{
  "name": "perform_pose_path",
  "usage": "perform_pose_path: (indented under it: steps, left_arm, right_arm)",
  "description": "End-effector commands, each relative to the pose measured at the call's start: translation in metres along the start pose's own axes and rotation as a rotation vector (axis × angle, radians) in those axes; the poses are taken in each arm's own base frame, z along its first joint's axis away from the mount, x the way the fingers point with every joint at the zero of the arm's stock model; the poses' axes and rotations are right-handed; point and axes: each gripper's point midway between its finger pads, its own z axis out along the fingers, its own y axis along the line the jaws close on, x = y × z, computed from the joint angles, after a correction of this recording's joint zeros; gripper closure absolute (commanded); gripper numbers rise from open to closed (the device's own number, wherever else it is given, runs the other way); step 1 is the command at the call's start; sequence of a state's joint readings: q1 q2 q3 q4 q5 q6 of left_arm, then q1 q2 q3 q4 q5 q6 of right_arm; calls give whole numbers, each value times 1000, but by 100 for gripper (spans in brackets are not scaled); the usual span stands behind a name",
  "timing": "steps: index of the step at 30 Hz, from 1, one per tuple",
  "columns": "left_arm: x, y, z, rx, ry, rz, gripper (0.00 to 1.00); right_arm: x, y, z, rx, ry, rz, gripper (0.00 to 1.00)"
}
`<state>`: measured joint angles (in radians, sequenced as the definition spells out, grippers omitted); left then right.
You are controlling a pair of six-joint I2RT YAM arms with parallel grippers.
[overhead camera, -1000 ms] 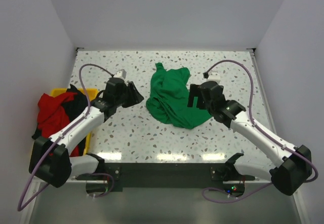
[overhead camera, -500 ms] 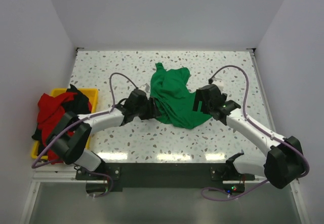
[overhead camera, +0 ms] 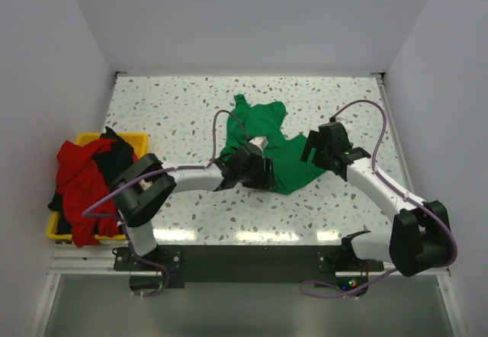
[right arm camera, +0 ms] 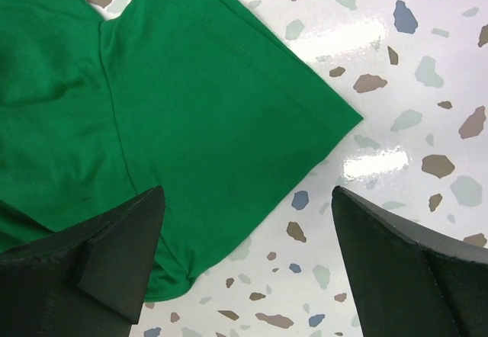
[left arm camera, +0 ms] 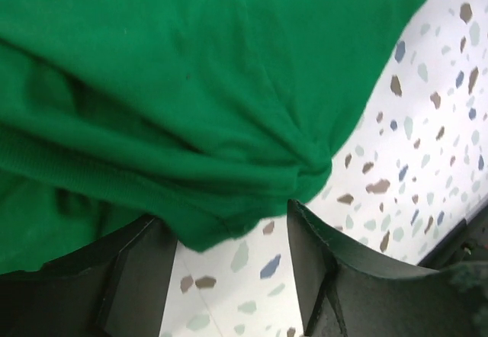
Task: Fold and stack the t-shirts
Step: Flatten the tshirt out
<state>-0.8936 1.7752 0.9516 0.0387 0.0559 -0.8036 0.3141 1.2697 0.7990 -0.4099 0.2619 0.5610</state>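
A bright green t-shirt [overhead camera: 263, 135] lies crumpled in the middle of the speckled table. My left gripper [overhead camera: 263, 175] hovers at its near edge, open. In the left wrist view a rolled green hem [left arm camera: 221, 200] sits between the black fingers [left arm camera: 133, 276], which stand apart over bare table. My right gripper [overhead camera: 324, 150] hangs open over the shirt's right corner. In the right wrist view a flat green sleeve [right arm camera: 213, 123] lies between the wide-spread fingers [right arm camera: 114, 261]. Red and black t-shirts [overhead camera: 84, 173] are heaped at the left.
A yellow bin [overhead camera: 139, 140] at the table's left edge holds the red and black heap, which spills over its sides. White walls close in the table at the back and both sides. A purple cable [overhead camera: 217, 127] arcs above the left arm.
My left arm has swung right from the shirt's left side to the shirt's near edge. My right gripper has shifted right to the shirt's right corner. The shirt has barely moved.
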Motion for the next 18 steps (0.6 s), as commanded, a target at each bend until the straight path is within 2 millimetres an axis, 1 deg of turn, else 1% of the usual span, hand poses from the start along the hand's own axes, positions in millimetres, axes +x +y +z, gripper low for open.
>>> perform_pose_path:
  steps: [1, 2, 3, 4, 5, 6, 7, 8, 9, 10, 11, 12, 13, 14, 15, 16, 17, 18]
  left_arm:
    - [-25, -4, 11, -35, -76, -19, 38]
    - [-24, -2, 15, -47, -73, -22, 43]
    - [-23, 1, 17, -64, -73, -26, 57]
    - [-21, 6, 16, -89, -65, -35, 68]
    - [-14, 16, 13, -130, -47, -45, 85]
    - [-11, 26, 9, -171, -45, -51, 93]
    - [-14, 27, -1, -176, -64, -68, 97]
    - [-5, 42, -7, -209, -52, -78, 100]
    - [-3, 51, -14, -231, -62, -89, 100]
    - [-7, 51, -27, -218, -88, -107, 100]
    - [5, 71, -33, -252, -71, -126, 100]
    - [8, 79, -40, -268, -69, -146, 100]
    - [4, 82, -53, -264, -89, -161, 100]
    - [10, 106, -61, -312, -85, -197, 100]
    - [13, 121, -70, -346, -83, -220, 100]
    - [4, 126, -85, -343, -126, -245, 100]
    - [4, 154, -97, -402, -147, -305, 100]
    - [4, 168, -109, -440, -164, -350, 100]
  right_arm:
    - [-12, 13, 4, -50, -31, 38, 6]
    - [-10, 14, 5, -55, -25, 38, 6]
    - [-10, 14, 6, -53, -23, 38, 6]
    - [-10, 14, 8, -53, -23, 37, 6]
    - [-10, 15, 8, -52, -20, 37, 6]
    - [-9, 14, 10, -49, -16, 37, 7]
    - [-7, 14, 11, -49, -13, 37, 7]
    - [-6, 15, 12, -54, -8, 35, 7]
    - [-4, 16, 12, -60, -4, 36, 7]
    - [0, 17, 15, -67, 5, 38, 8]
    - [2, 18, 17, -76, 10, 46, 8]
    - [4, 24, 18, -107, 17, 52, 8]
    - [10, 24, 21, -114, 32, 52, 10]
    - [11, 27, 22, -128, 35, 53, 11]
    - [17, 35, 20, -178, 65, 52, 13]
    - [20, 39, 21, -204, 66, 57, 15]
    - [23, 43, 22, -226, 76, 61, 17]
    - [23, 48, 21, -255, 75, 65, 17]
